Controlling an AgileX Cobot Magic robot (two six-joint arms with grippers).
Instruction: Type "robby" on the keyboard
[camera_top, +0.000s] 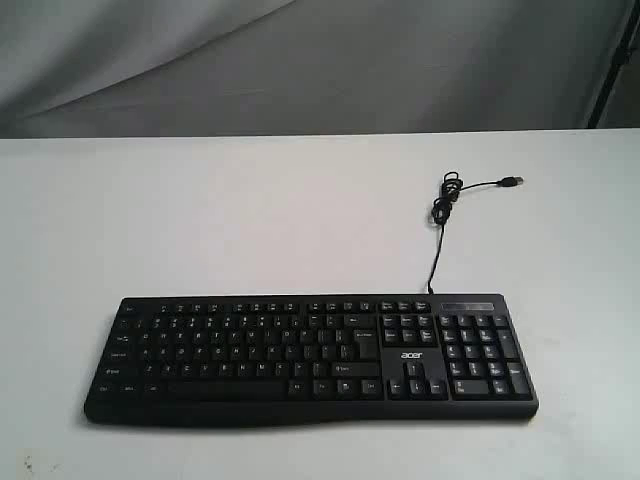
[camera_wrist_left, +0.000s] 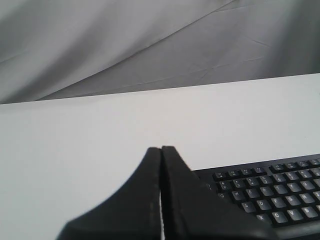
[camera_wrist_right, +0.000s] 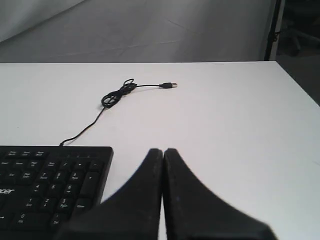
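The black keyboard (camera_top: 310, 355) with a white acer logo lies near the front of the white table (camera_top: 250, 220). Its thin cable (camera_top: 440, 215) runs back to a loose coil and a USB plug (camera_top: 512, 182). Neither arm shows in the exterior view. In the left wrist view my left gripper (camera_wrist_left: 161, 149) is shut and empty, just off the end of the keyboard (camera_wrist_left: 270, 192) where the Q, W and S keys sit. My right gripper (camera_wrist_right: 162, 150) is shut and empty too, beside the number-pad end of the keyboard (camera_wrist_right: 50, 185).
Grey cloth (camera_top: 300, 60) hangs behind the table. A dark pole (camera_top: 612, 60) stands at the back right, past the table's far right corner. The coiled cable (camera_wrist_right: 117, 95) and plug (camera_wrist_right: 169, 85) lie on the bare table behind the number pad.
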